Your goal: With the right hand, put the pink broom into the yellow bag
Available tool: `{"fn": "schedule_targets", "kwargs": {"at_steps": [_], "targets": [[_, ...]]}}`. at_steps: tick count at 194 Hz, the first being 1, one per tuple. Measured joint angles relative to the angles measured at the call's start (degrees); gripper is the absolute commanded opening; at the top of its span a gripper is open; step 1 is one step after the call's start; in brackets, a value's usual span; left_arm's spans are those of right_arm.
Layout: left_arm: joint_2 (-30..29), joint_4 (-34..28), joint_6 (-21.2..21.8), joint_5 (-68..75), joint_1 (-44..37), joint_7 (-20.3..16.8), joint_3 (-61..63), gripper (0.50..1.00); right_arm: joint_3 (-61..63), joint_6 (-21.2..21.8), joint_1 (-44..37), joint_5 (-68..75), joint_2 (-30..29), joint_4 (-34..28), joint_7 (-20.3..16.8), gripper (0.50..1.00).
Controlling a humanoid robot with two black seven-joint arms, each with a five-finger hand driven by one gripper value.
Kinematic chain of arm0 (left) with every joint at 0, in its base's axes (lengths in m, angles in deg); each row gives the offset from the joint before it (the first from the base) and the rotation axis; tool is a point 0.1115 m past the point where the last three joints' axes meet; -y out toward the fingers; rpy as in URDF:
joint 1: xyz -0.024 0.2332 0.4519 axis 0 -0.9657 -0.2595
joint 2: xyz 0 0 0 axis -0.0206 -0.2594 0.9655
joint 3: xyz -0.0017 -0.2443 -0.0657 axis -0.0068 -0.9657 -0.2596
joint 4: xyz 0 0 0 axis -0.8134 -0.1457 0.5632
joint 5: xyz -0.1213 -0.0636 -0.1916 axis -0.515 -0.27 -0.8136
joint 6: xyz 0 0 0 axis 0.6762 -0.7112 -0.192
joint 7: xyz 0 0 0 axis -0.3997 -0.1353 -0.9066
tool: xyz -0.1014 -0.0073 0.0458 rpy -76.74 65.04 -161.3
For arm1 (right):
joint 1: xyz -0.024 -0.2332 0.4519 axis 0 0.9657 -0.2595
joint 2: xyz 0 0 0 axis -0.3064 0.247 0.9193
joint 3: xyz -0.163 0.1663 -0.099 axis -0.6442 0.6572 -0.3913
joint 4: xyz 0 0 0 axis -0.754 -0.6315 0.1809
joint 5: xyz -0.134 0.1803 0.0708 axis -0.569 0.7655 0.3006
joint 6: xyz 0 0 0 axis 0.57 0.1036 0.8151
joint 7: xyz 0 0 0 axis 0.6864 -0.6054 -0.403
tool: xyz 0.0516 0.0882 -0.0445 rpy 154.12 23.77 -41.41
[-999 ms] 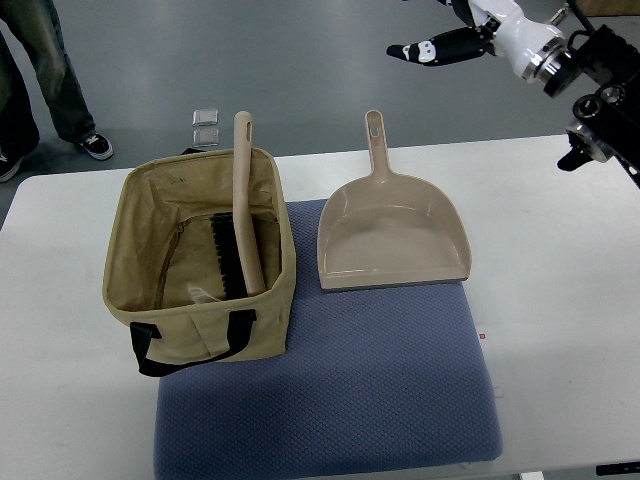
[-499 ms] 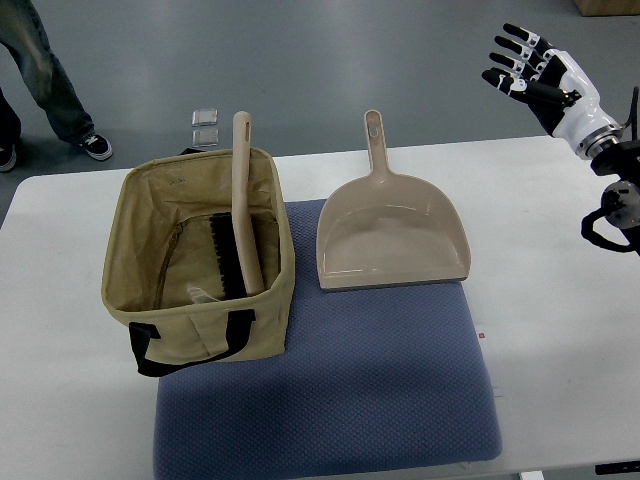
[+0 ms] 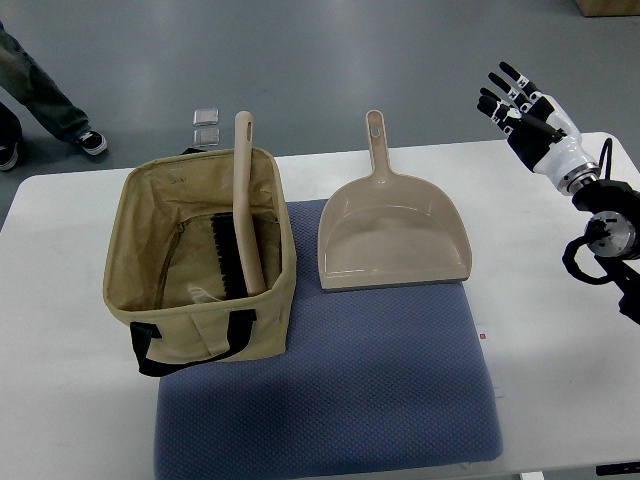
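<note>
Tan canvas makes up the one bag, which sits open-topped on the left part of a single blue mat on the white table. It has black strap handles on the near side. One broom is inside it: the dark bristle head lies down in the bag, and the pale pinkish handle leans up and back, its tip rising past the far rim. One dustpan of the same pale colour lies on the mat just to the right of the bag, not touching it, with its handle pointing away from the robot. Two small clear squares lie on the grey floor beyond the table. A person's legs and two shoes show at the top left corner.

One robot hand is in view, the right hand, at the upper right. Its fingers are spread and straight, holding nothing and touching nothing, raised near the table's far right corner, well apart from the dustpan and bag
</note>
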Motion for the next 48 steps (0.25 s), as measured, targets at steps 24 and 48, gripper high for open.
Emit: {"fn": "schedule_targets", "kwargs": {"at_steps": [24, 48], "targets": [[0.0, 0.0, 0.0, 0.0, 0.0, 0.0, 0.0, 1.000, 0.0, -0.2, 0.2, 0.0, -0.8, 0.5, 0.1, 0.928], [0.0, 0.0, 0.0, 0.0, 0.0, 0.0, 0.0, 1.000, -0.2, -0.2, 0.4, -0.1, -1.5, 0.6, 0.1, 0.928]]}}
